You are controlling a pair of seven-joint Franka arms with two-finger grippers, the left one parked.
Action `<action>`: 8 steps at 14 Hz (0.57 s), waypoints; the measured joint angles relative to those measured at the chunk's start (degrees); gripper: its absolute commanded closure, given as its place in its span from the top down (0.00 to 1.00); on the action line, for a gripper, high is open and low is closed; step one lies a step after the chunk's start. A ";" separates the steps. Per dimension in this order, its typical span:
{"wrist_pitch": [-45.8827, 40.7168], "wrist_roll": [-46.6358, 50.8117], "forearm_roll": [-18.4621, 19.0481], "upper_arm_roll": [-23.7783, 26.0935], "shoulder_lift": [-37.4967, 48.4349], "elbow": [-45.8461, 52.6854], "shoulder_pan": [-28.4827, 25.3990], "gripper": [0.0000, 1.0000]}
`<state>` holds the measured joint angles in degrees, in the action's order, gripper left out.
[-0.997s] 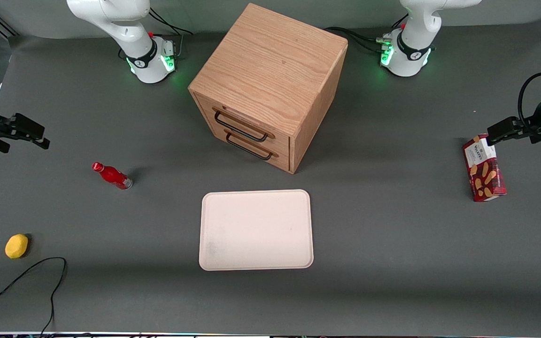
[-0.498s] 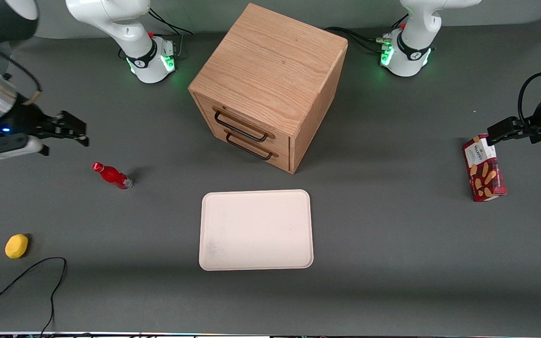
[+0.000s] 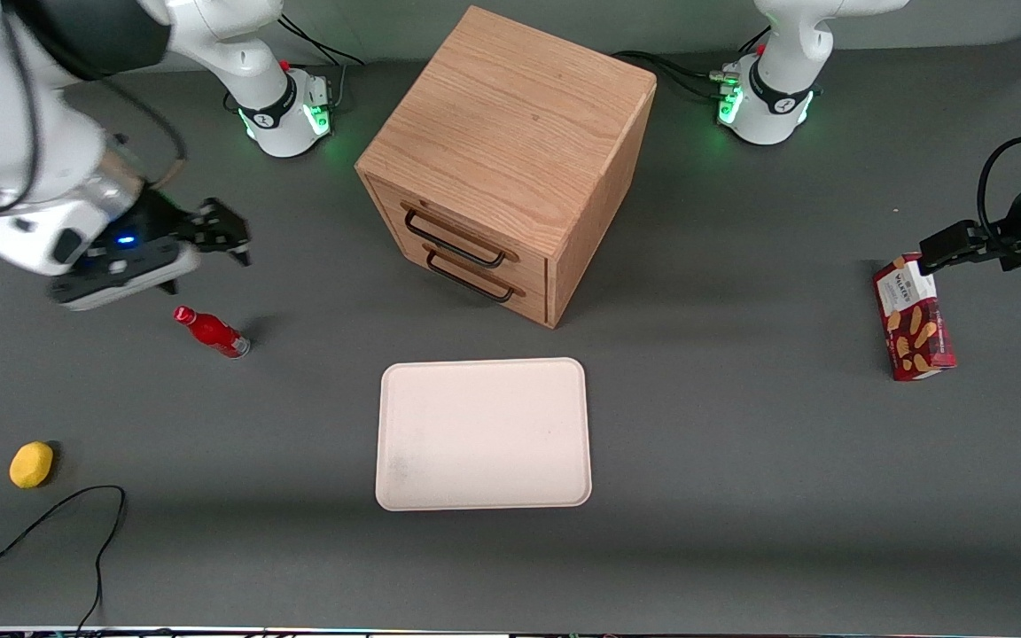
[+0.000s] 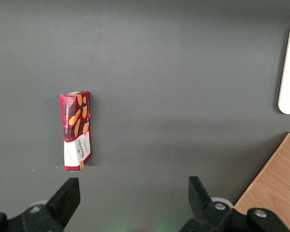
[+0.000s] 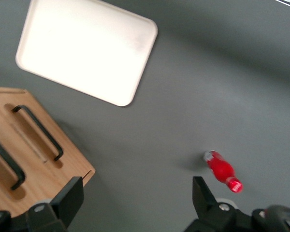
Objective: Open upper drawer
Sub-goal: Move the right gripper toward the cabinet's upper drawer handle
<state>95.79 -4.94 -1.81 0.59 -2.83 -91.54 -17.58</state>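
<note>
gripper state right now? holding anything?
Right gripper: open, holding nothing, in the air above the table near the red bottle, well short of the upper drawer handle.

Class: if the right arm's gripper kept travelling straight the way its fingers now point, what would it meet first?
Probably the oak cabinet, near the upper drawer. The open gripper points that way; bare table lies between, though height is unclear.

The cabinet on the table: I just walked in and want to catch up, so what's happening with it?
The right arm's gripper is open, holding nothing, in the air above the red bottle, apart from the cabinet. The upper drawer is shut and its black handle untouched. The tray lies nearer the front camera.
</note>
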 measured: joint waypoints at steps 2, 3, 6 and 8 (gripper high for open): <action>0.22 0.00 0.00 -0.01 -0.83 0.01 -3.19 1.00; 0.47 0.00 0.00 -0.01 -1.32 0.01 -4.58 1.00; 1.41 0.00 0.00 -0.09 -2.92 0.01 -8.59 1.00; 2.31 0.00 0.01 -0.12 -3.83 0.02 -10.92 1.00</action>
<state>98.10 -4.94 -1.81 0.46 -6.66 -91.53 -28.50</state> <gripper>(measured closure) 0.000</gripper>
